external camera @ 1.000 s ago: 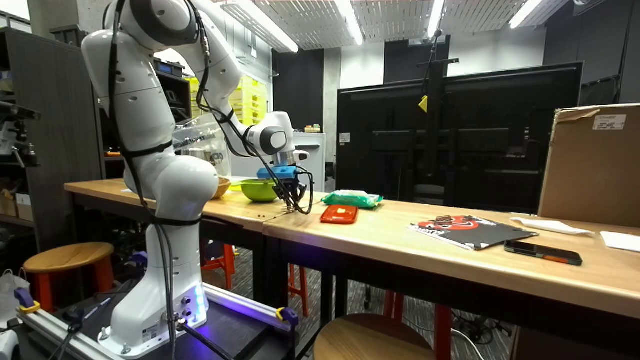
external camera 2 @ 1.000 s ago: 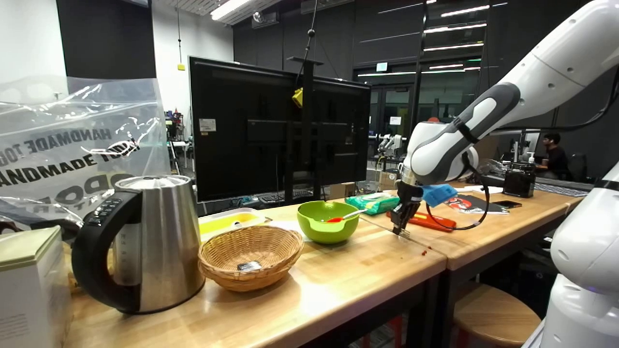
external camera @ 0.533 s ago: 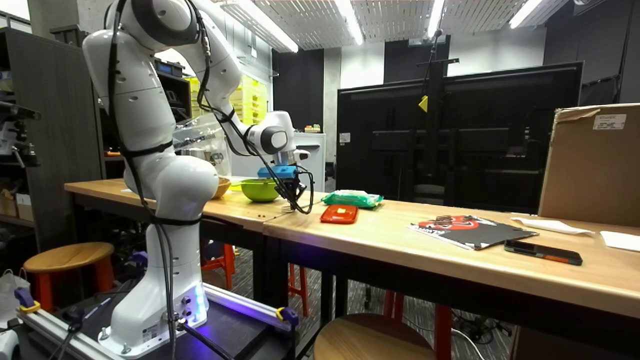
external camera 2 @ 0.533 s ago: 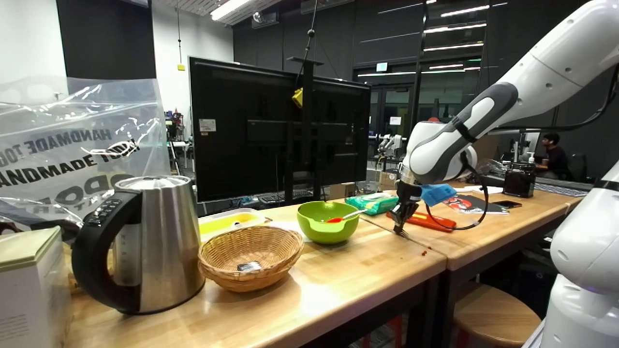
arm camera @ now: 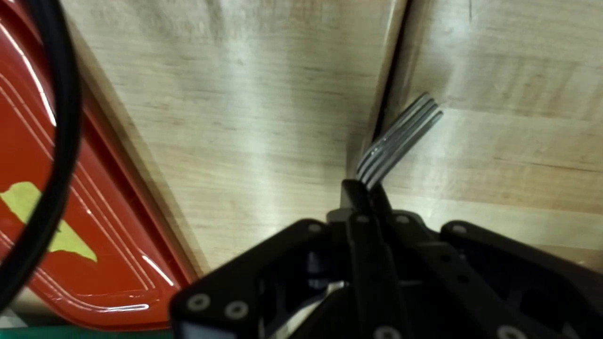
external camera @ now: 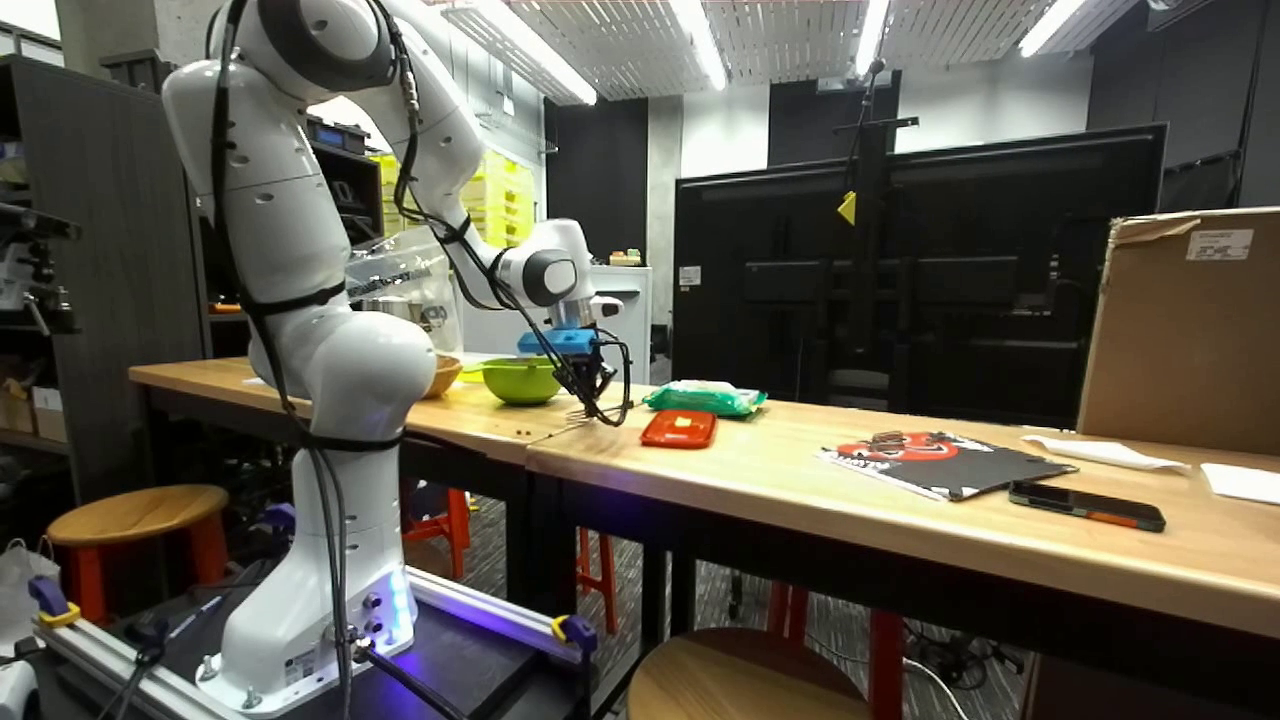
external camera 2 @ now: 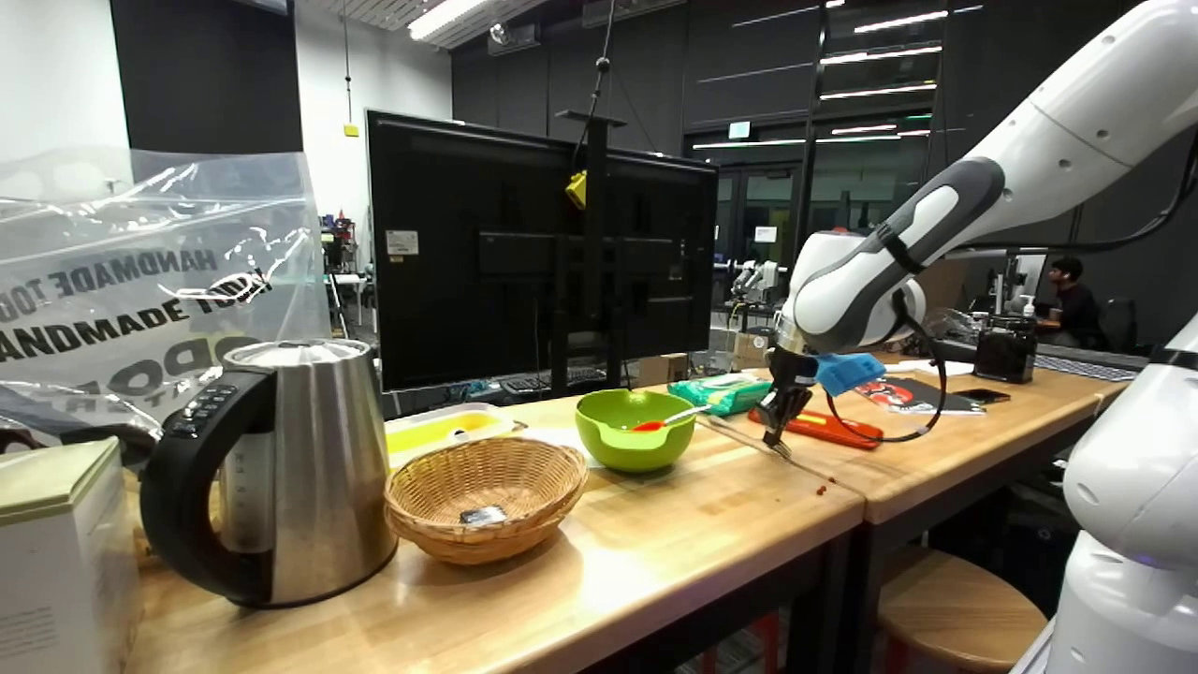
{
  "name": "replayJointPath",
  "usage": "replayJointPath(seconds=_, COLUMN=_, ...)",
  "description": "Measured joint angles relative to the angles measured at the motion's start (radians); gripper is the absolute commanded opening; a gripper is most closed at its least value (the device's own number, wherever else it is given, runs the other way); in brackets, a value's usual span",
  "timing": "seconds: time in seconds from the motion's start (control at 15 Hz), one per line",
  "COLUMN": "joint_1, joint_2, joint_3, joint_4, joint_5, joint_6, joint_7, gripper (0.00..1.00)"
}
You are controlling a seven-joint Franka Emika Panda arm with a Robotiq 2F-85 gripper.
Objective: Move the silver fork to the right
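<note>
One fork (arm camera: 393, 146) pinched across a seam (arm camera: 392, 70)

The gripper (arm camera: 369, 192) has its fingers pressed together on the fork near the base of the tines, which slant across the seam (whether they touch the table (arm camera: 259, 117), I cannot tell). A red tray (arm camera: 94, 212) lies near the gripper. In an exterior view a green bowl (external camera 2: 636, 456) stands nearby, a red-ended utensil (external camera 2: 650, 427) inside it.

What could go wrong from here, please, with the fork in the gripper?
The fork, pinched at one spot by the gripper, could twist or slip. In the wrist view it crosses the gap between the tables, so it might catch there if lowered. The looping cable shows close to the red tray and could nudge it.
</note>
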Motion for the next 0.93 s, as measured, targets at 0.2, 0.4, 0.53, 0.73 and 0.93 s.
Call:
replayJointPath(seconds=0.2, joint_1=-0.037, joint_2=-0.017, joint_3=-0.010, joint_4=0.000, joint_5=0.000, joint_6=-0.005, joint_7=0.000, gripper=0.01)
replayJointPath(seconds=0.4, joint_1=-0.070, joint_2=-0.037, joint_3=-0.030, joint_4=0.000, joint_5=0.000, joint_6=-0.031, joint_7=-0.002, gripper=0.01)
replayJointPath(seconds=0.53, joint_1=-0.092, joint_2=-0.054, joint_3=-0.045, joint_4=-0.001, joint_5=0.000, joint_6=-0.057, joint_7=-0.002, gripper=0.01)
replayJointPath(seconds=0.73, joint_1=-0.119, joint_2=-0.074, joint_3=-0.065, joint_4=-0.003, joint_5=0.000, joint_6=-0.086, joint_7=-0.001, gripper=0.01)
replayJointPath(seconds=0.93, joint_1=-0.143, joint_2=-0.086, joint_3=-0.084, joint_4=-0.006, joint_5=0.000, joint_6=-0.102, joint_7=-0.001, gripper=0.01)
